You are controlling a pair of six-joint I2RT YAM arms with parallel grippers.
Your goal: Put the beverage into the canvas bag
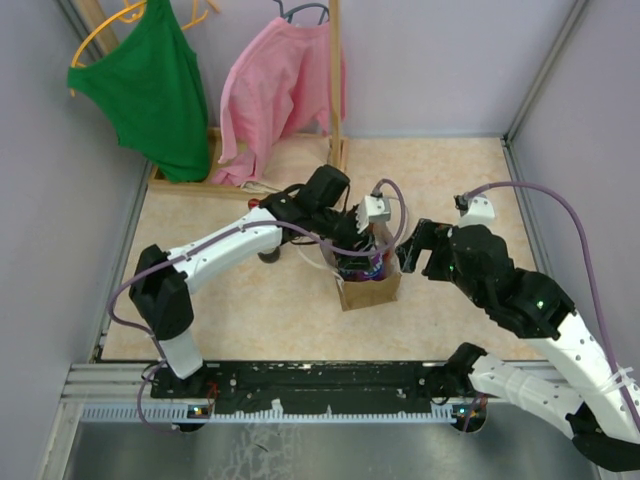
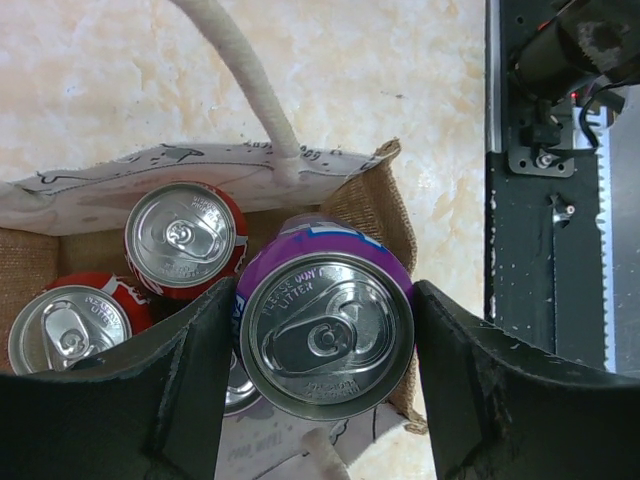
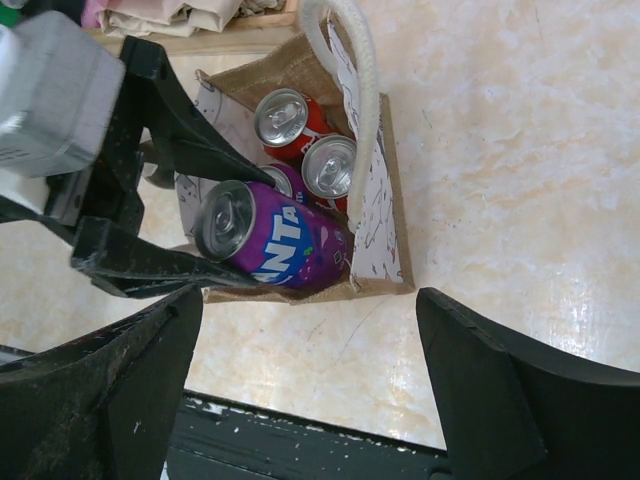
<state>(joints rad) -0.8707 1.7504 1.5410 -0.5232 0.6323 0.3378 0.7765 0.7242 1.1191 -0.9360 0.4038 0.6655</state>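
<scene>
The left claw [image 2: 325,330] is pinching a purple Fanta grape can [image 3: 285,245] across its side wall, one dark finger on each flank just below the lid. The can hangs at the near corner of the canvas bag [image 3: 378,235], its lower end seemingly past the rim and its top above it. From the right wrist's side it looks leaned rather than upright. Two red cans [image 2: 187,240] already stand inside, close beside it, and a third lid peeks out underneath. The right claw [image 3: 310,330] is spread wide just beside the bag on the counter [image 1: 250,320], holding nothing.

I'd judge the can to be fairly weighty if it is full, with a stiff but thin skin that dents under a hard squeeze. Its painted wall is slick, so a grip from both sides, as here, is the sensible hold. The bag is soft-sided and light, and its white loop handle [image 2: 250,80] arches over the mouth. A nudge from the can could shove the bag or snag that loop.
</scene>
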